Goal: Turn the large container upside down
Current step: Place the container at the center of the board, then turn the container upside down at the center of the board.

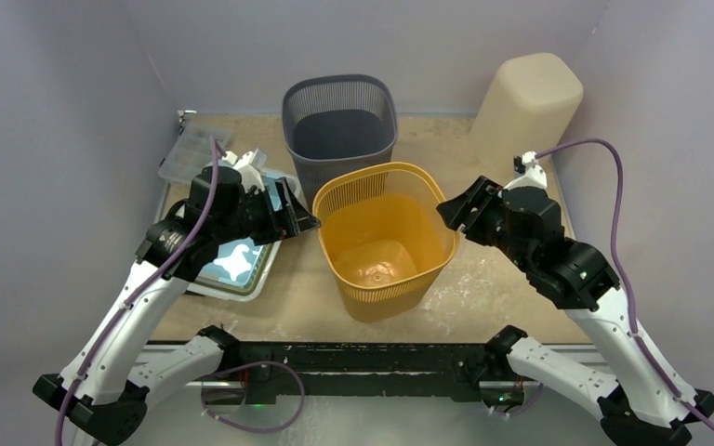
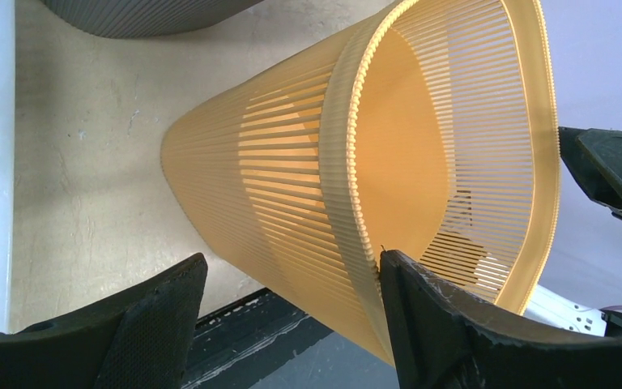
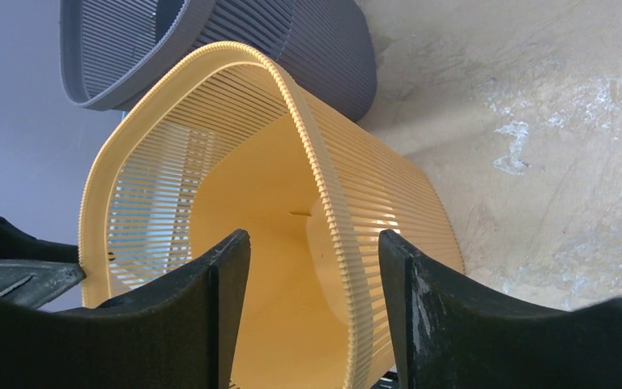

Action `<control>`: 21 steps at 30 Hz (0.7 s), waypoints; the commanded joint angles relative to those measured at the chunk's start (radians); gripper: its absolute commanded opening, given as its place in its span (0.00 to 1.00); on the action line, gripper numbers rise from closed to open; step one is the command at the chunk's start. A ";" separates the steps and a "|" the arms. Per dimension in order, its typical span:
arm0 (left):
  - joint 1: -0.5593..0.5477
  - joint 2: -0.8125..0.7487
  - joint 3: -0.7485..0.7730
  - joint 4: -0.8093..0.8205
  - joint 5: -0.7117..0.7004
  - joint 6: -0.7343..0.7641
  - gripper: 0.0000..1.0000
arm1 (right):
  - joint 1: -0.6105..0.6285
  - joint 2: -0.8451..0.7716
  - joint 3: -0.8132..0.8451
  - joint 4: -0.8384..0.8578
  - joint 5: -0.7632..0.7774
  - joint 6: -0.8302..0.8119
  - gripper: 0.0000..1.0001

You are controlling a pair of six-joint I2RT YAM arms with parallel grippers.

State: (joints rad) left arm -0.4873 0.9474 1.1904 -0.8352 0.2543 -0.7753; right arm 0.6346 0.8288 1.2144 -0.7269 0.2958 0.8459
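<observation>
The left hand (image 1: 309, 221) sits at the left rim of the yellow slatted basket (image 1: 386, 237), fingers apart and gripping nothing. The basket stands mouth up in the middle of the surface (image 1: 507, 283), just in front of a grey basket (image 1: 339, 125). It looks light, thin, springy and slick, so the stiffer rim band seems the best hold. The right hand (image 1: 446, 212) straddles the right rim, fingers apart. No writing shows
</observation>
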 commanded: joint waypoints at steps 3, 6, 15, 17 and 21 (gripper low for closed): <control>-0.054 0.011 0.004 0.004 -0.044 -0.026 0.73 | 0.000 0.007 0.013 0.009 -0.014 -0.016 0.62; -0.123 0.043 0.012 0.003 -0.092 -0.030 0.70 | 0.000 0.031 0.007 0.019 -0.060 -0.038 0.56; -0.316 0.124 0.066 -0.028 -0.318 -0.075 0.51 | 0.000 0.061 -0.024 0.040 -0.147 -0.064 0.29; -0.317 0.127 0.064 -0.024 -0.325 -0.076 0.46 | 0.001 0.057 -0.021 0.036 -0.145 -0.071 0.28; -0.322 0.133 0.043 0.006 -0.308 -0.078 0.36 | 0.001 0.060 0.000 0.024 -0.133 -0.099 0.36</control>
State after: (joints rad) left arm -0.7990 1.0813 1.2182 -0.8761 -0.0418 -0.8467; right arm 0.6338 0.8986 1.1889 -0.7189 0.1692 0.7868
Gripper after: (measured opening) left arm 0.404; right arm 0.306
